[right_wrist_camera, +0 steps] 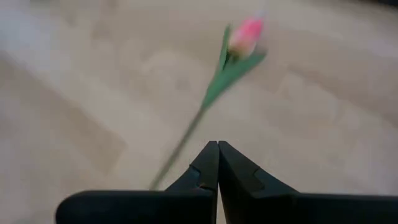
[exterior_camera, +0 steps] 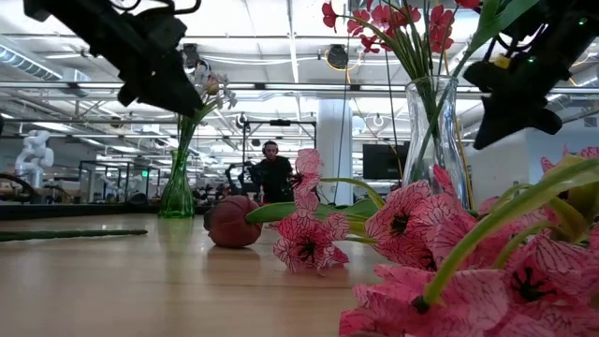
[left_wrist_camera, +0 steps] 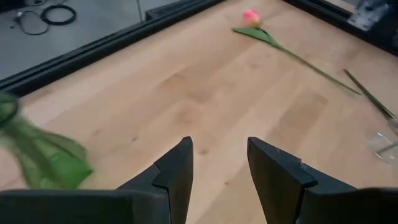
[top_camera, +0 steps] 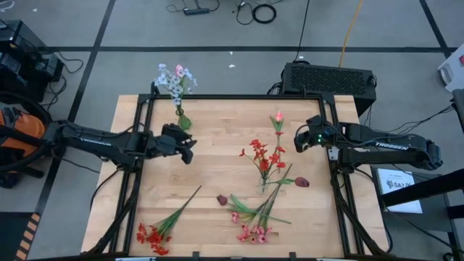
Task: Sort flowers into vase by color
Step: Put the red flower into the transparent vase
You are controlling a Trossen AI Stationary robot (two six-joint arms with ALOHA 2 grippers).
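Observation:
A green vase (top_camera: 183, 120) near the table's far left holds pale blue-white and pink blooms (top_camera: 175, 78). A clear vase (exterior_camera: 435, 131) mid-table holds red sprays (top_camera: 264, 156). A pink tulip (top_camera: 278, 119) lies flat near the far edge. Loose on the near half lie two maroon blooms (top_camera: 301, 182) (top_camera: 222, 199), a pink spray (top_camera: 251, 232) and a red spray (top_camera: 152, 235). My left gripper (top_camera: 190, 149) hovers open just in front of the green vase (left_wrist_camera: 43, 158). My right gripper (top_camera: 298, 141) is shut, right of the tulip (right_wrist_camera: 245, 34), and touches nothing.
Bare wood lies between the two vases and along the table's left side. A black metal frame (top_camera: 138, 130) borders the table. A black box (top_camera: 330, 78) sits beyond the far edge. A person (exterior_camera: 273, 173) stands far off in the room.

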